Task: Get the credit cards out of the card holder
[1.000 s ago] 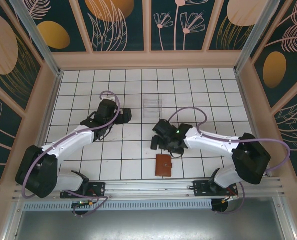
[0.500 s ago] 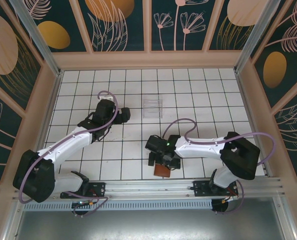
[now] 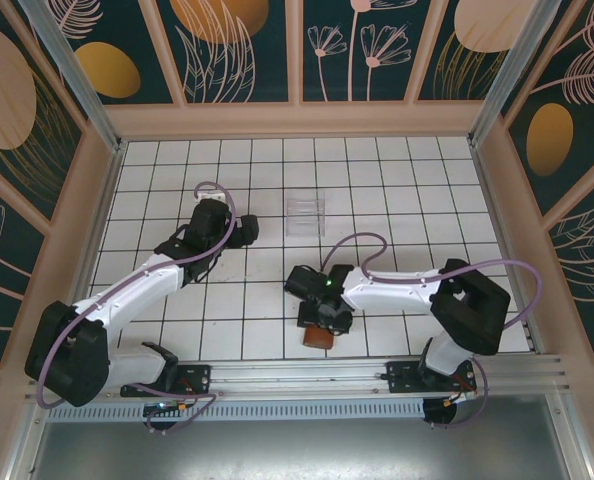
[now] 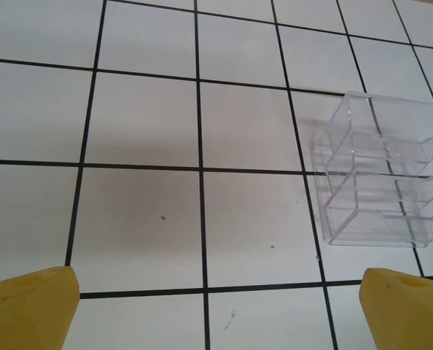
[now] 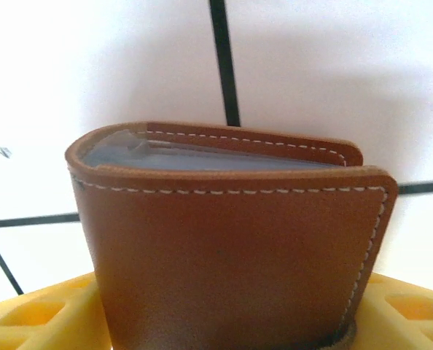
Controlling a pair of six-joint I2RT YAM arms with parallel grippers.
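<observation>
I judged the leather card holder (image 5: 231,248) light, supple and slick, best pinched across its width; my right fingers (image 5: 45,321) flanked it, grip unclear, while my left fingers (image 4: 27,310) stood spread and empty.

Both arms (image 3: 147,278) wear glossy white shells (image 3: 397,291) with black joints (image 3: 72,347), looping lilac cables (image 3: 217,184) and blunt yellow plastic fingertips (image 4: 28,310).
</observation>
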